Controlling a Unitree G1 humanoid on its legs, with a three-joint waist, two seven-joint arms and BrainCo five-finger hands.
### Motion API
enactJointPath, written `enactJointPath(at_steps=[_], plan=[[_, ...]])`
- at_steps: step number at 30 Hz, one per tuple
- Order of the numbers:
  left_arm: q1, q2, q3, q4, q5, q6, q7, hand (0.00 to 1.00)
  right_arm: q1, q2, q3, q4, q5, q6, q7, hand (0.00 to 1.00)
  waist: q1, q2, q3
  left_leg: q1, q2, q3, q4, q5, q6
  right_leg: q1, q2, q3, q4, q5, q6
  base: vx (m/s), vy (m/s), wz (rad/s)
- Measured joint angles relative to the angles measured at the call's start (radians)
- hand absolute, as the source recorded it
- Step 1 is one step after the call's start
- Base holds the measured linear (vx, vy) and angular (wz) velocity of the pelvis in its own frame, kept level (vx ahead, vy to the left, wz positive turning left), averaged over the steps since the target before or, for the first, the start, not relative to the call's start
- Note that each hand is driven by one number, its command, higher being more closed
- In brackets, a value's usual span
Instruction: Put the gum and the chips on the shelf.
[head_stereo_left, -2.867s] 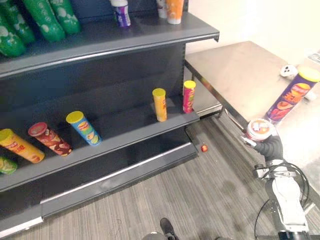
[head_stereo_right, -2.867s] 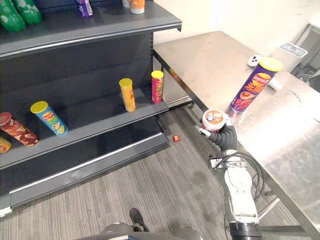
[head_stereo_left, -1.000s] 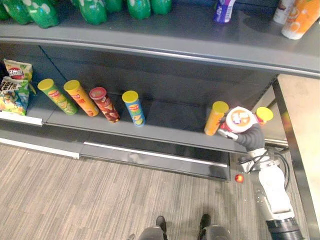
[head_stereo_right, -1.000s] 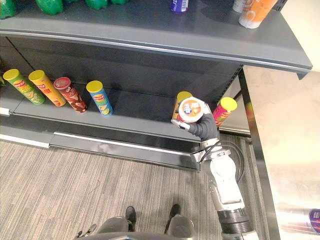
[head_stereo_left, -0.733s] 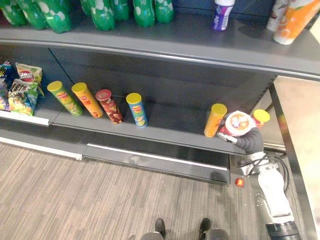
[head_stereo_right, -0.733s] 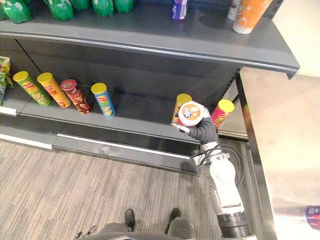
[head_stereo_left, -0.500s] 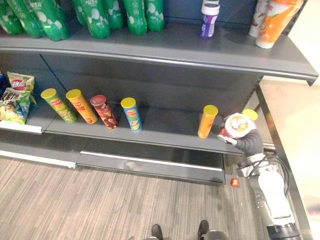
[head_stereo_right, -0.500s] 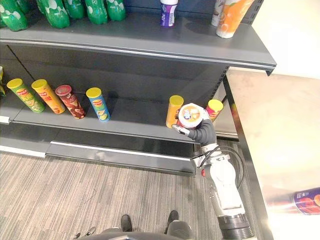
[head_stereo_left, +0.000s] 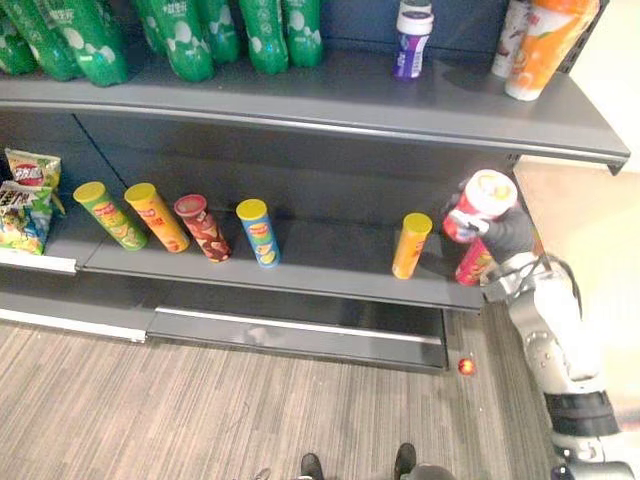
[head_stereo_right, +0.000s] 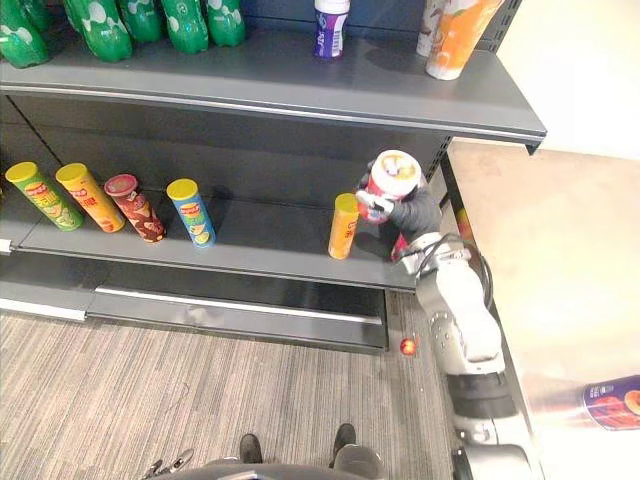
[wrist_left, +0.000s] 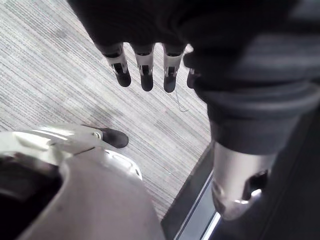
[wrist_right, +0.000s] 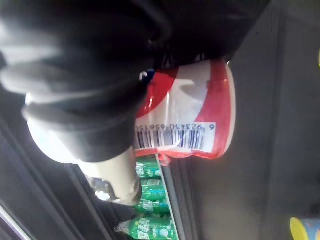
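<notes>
My right hand is closed round a red-and-white round plastic tub. One silver finger crosses its side and the dark cover sits behind it. I take the tub for the gum. It is tilted, lid up and towards the camera, in the air at the right end of the dark grey metal shelf. That puts it under the upper board and above the middle board, touching neither as far as I can see.

Just beside it stands an orange tube with a yellow lid. A pink tube is below the hand, partly hidden. The right wrist view shows the tub's barcode side past the cover.

Handling, my guess: light, stiff wall, smooth label, so it could slip or twist in the hold. A wrap round the middle of the side wall looks right, staying off the lid in case it pops.

The purple cardboard chips tube lies on the pale metal table, well apart. It looks taller and light, with a crushable wall, so I'd grip it mid-body.

My left hand hangs idle over the grey striped floor, fingers straight and holding nothing.
</notes>
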Motion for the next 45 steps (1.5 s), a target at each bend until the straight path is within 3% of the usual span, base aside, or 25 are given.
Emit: enactJointPath(at_steps=[4, 11, 18, 20, 24, 31, 45], plan=[[-0.001, 0.000, 0.013, 0.000, 0.037, 0.002, -0.001, 0.00, -0.182, -0.055, -0.002, 0.083, 0.035, 0.034, -0.049, 1.00, 0.002, -0.005, -0.009, -0.001, 0.007, -0.002, -0.001, 0.003, -0.006, 0.004, 0.009, -0.002, -0.012, 0.009, -0.001, -0.04, -0.013, 0.01], [0.000, 0.002, 0.023, 0.001, 0.075, 0.020, 0.006, 0.00, -0.300, -0.094, 0.002, 0.142, 0.064, 0.104, -0.088, 1.00, 0.008, -0.010, -0.016, -0.003, 0.017, -0.009, -0.001, 0.015, -0.011, 0.013, 0.019, -0.014, -0.026, 0.012, -0.006, -0.01, -0.017, 0.03], [0.003, 0.004, 0.022, 0.004, 0.078, 0.034, 0.007, 0.00, -0.395, -0.113, 0.047, 0.258, 0.066, 0.147, -0.136, 1.00, 0.013, -0.013, -0.038, -0.004, 0.027, -0.028, -0.002, 0.025, -0.014, 0.026, 0.031, -0.029, -0.042, 0.014, -0.008, 0.01, -0.022, 0.05], [-0.001, 0.005, 0.020, 0.002, 0.078, 0.036, 0.008, 0.00, -0.443, -0.113, 0.061, 0.328, 0.059, 0.153, -0.155, 1.00, 0.026, -0.013, -0.040, -0.005, 0.029, -0.034, -0.002, 0.028, -0.016, 0.030, 0.033, -0.038, -0.043, 0.014, -0.008, 0.01, -0.032, 0.08], [-0.003, 0.006, 0.011, -0.001, 0.078, 0.044, 0.007, 0.00, -0.536, -0.113, 0.087, 0.485, 0.022, 0.156, -0.186, 1.00, 0.033, -0.013, -0.040, -0.015, 0.028, -0.061, -0.002, 0.036, -0.015, 0.036, 0.032, -0.063, -0.045, 0.014, -0.008, 0.00, -0.013, 0.21], [-0.006, 0.006, 0.011, -0.009, 0.077, 0.071, 0.007, 0.00, -0.714, -0.120, 0.124, 0.702, -0.023, 0.142, -0.207, 1.00, 0.076, -0.009, -0.030, -0.038, 0.028, -0.103, -0.001, 0.049, -0.022, 0.041, 0.034, -0.105, -0.058, 0.021, -0.017, -0.01, -0.010, 0.17], [-0.035, 0.001, 0.007, -0.042, 0.072, 0.078, 0.008, 0.00, -0.861, -0.154, 0.162, 0.822, -0.061, 0.100, -0.230, 1.00, 0.110, 0.004, 0.074, -0.074, 0.028, -0.139, -0.001, 0.067, -0.018, 0.021, 0.033, -0.136, -0.047, 0.021, -0.019, 0.01, -0.005, 0.07]])
